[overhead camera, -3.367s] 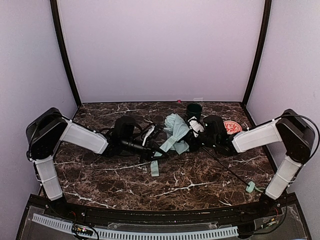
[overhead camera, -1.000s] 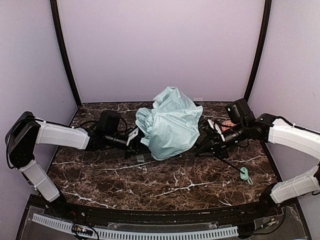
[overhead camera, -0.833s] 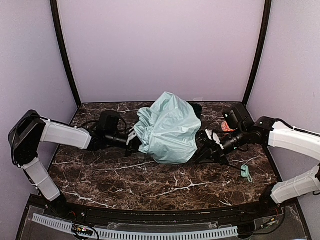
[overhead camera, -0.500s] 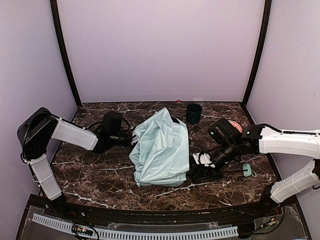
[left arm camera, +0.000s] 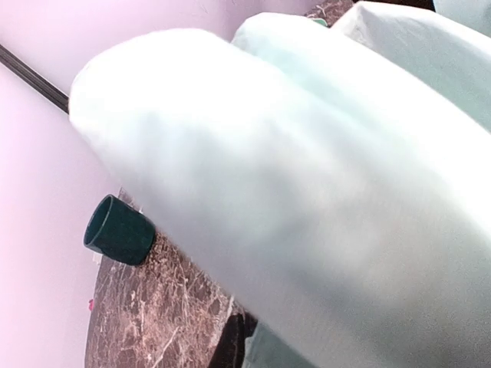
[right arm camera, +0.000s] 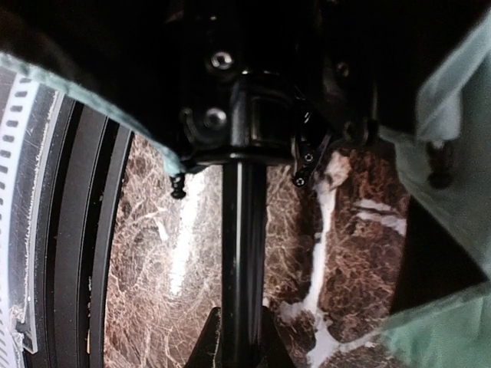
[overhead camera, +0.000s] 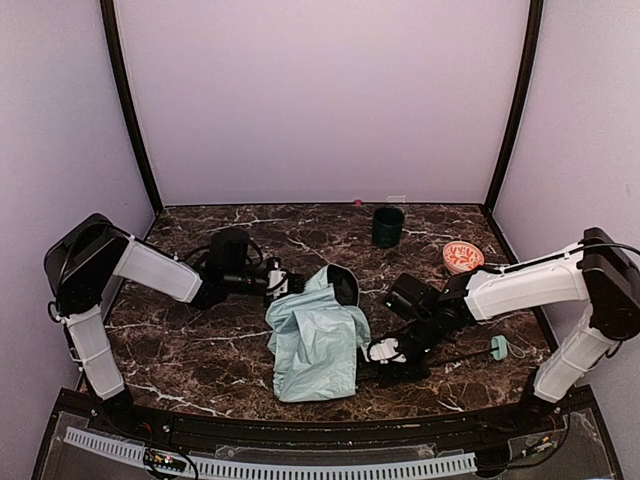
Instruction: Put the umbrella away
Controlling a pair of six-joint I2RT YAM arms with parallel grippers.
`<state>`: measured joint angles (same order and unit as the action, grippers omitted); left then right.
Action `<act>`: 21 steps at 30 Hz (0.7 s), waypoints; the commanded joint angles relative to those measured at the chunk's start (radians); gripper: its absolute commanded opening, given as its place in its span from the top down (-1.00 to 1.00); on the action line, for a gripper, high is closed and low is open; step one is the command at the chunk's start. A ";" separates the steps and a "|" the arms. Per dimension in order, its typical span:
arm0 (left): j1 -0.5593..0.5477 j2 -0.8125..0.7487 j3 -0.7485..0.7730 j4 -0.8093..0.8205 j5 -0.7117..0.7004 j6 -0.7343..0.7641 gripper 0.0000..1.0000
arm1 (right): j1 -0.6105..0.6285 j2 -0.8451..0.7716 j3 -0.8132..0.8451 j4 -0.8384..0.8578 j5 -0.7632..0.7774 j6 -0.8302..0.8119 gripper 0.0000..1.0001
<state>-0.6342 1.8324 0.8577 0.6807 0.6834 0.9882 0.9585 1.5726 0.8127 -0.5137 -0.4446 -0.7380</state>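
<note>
Finds the umbrella (overhead camera: 315, 340) collapsed on the counter (overhead camera: 200, 350), on the near side of the dark green cup (overhead camera: 388, 226) and to its left, well apart from it. Shows the pale mint canopy (left arm camera: 307, 192) slumped in a crumpled heap, with a patch of black underside exposed at the end closest to the cup.

Places the left end effector (overhead camera: 285, 284) left of the cup and nearer the arm bases, right against that top edge of the canopy. Reads as clenched, yet cannot tell about any fabric in the pinch. Fills the left wrist view with blurred mint cloth and hides the fingers, showing also the cup, standing on the marble.

Puts the right end effector (overhead camera: 385, 352) nearer than the cup, almost straight toward the bases from it, tucked against the canopy's right flank. Grasps the thin black shaft (right arm camera: 244, 253) there. In the right wrist view, runs that shaft straight down from the black rib hub (right arm camera: 245, 115) and between the dark fingertips (right arm camera: 211, 353), tight on both sides. Frames that view with mint fabric at either edge.

Carries the shaft on to the small mint handle (overhead camera: 498, 347), nearer than the cup and off to its right. Shows a red-patterned bowl (overhead camera: 462, 256) just right of the cup and a little nearer, apart from the umbrella.
</note>
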 commanded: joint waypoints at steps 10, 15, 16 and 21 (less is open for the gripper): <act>0.013 0.149 0.006 0.227 -0.212 0.050 0.94 | 0.043 0.159 0.019 -0.099 -0.044 0.007 1.00; 0.013 0.231 -0.040 0.450 -0.382 0.066 0.27 | 0.042 0.186 0.034 -0.117 -0.024 0.020 1.00; 0.027 0.254 -0.037 0.500 -0.432 0.076 0.11 | 0.041 0.186 0.034 -0.118 -0.024 0.019 1.00; 0.094 0.323 0.049 0.544 -0.572 0.077 -0.39 | 0.039 0.190 0.043 -0.126 -0.019 0.029 1.00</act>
<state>-0.5938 2.1365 0.8524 1.1141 0.2672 1.0634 0.9745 1.7073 0.8814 -0.5350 -0.5011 -0.7204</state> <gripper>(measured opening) 0.615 0.069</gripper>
